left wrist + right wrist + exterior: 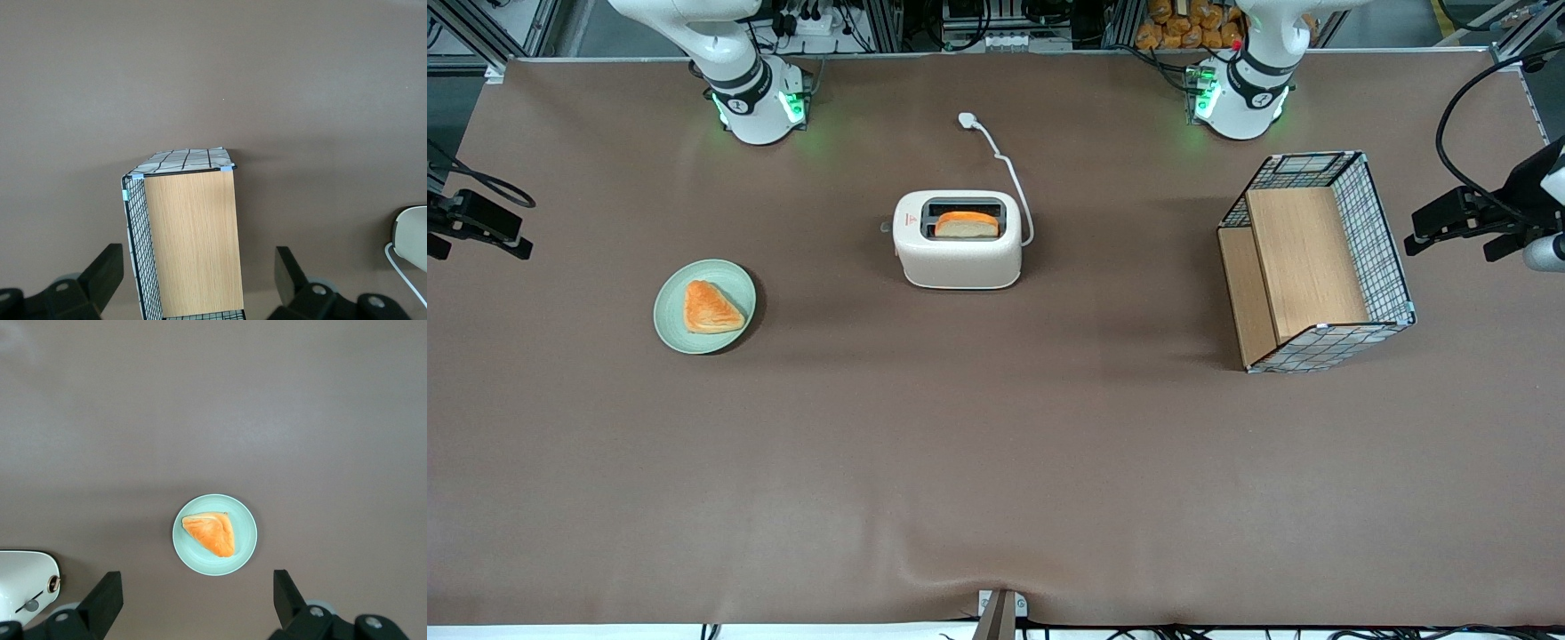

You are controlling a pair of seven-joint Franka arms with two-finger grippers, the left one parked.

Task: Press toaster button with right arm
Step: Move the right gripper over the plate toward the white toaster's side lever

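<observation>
Gripper (193, 603) wide open, empty, hovering over the plate (215, 534) at front view's left. Toaster (958, 239) sits mid-frame; button (886, 227) on its narrow end facing the plate, so approach from there.

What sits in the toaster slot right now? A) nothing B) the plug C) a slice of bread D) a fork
C: in the front view a slice of bread stands in the dark top slot of the toaster. The plug lies on the table, farther from the front camera. The tool hangs open high over the green plate, well clear of the toaster.
</observation>
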